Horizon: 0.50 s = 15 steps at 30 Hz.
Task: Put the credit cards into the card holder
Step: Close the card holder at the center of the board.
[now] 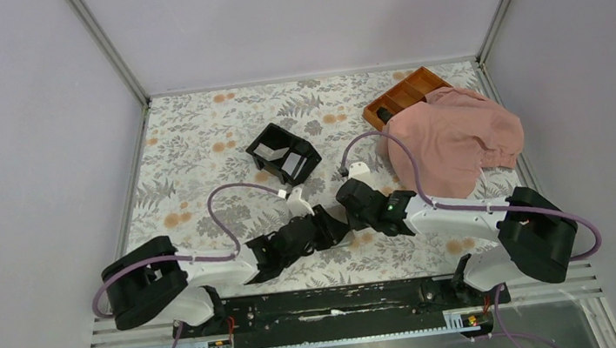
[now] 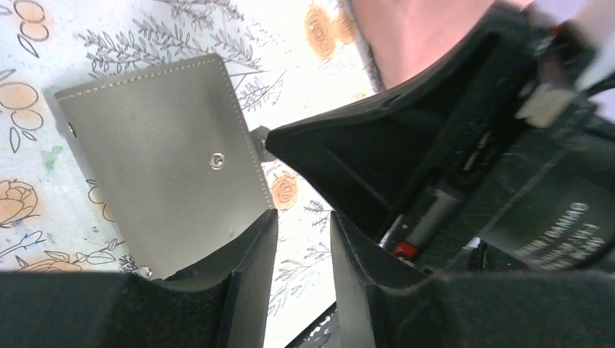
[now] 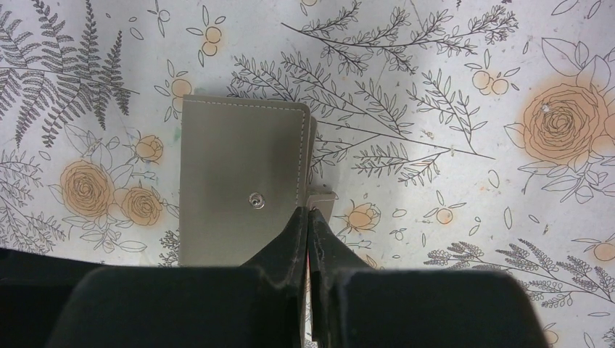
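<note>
top: both arms fold in to one spot a little in from the middle of the near edge of the floral-print surface [image 1: 196,143]. left gripper [image 1: 334,226] and right gripper [image 1: 353,204] sit tip to tip and hide the task's thing. black two-compartment box [image 1: 283,152] is further back. orange-brown divided tray [image 1: 405,93] is in the far right corner. pink cloth [image 1: 458,135] lies along the right edge, lapping onto the tray. pale pieces in the black box look like the credit cards.

left wrist: flat grey-taupe bifold card holder [image 2: 159,159] lies closed, snap stud up, ahead-left of the left jaws. those jaws stand apart, holding nothing. right gripper's tip meets the holder's right edge.

right wrist: card holder [image 3: 243,181] lies ahead-left of the right jaws, long axis in line with them. jaws are together and look clamped on the small closure tab [image 3: 323,197] at the opening edge; can't confirm how firm the pinch is.

judgement: the right arm is already on the tab, so opening falls to it. left is close enough to pin the body. likely cards in the black box in the top view.
</note>
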### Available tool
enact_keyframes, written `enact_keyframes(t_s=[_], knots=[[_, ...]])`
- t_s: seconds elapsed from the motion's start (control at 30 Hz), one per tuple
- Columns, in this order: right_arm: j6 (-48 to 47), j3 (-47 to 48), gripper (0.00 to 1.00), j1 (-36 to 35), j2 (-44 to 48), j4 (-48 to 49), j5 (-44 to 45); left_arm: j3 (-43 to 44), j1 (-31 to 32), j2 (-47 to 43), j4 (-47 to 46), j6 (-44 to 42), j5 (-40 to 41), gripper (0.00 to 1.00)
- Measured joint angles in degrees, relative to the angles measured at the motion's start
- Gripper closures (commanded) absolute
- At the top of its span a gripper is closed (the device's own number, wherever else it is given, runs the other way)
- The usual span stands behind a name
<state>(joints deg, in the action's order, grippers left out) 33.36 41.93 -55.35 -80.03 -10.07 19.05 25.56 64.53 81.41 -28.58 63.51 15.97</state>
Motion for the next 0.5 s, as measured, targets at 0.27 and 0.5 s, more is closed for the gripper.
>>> enact_keyframes(t_s=[0.27,0.5], knots=[[-0.1,0.2,0.98,-0.2,0.0,-0.1,0.0,-3.8,0.0,-9.0,2.6,-0.2,5.4,0.58],[-0.2,1.0,0.98,-0.6,0.0,-1.4,0.4,-10.3,-0.6,-11.7,5.2,-0.3,9.9,0.62]])
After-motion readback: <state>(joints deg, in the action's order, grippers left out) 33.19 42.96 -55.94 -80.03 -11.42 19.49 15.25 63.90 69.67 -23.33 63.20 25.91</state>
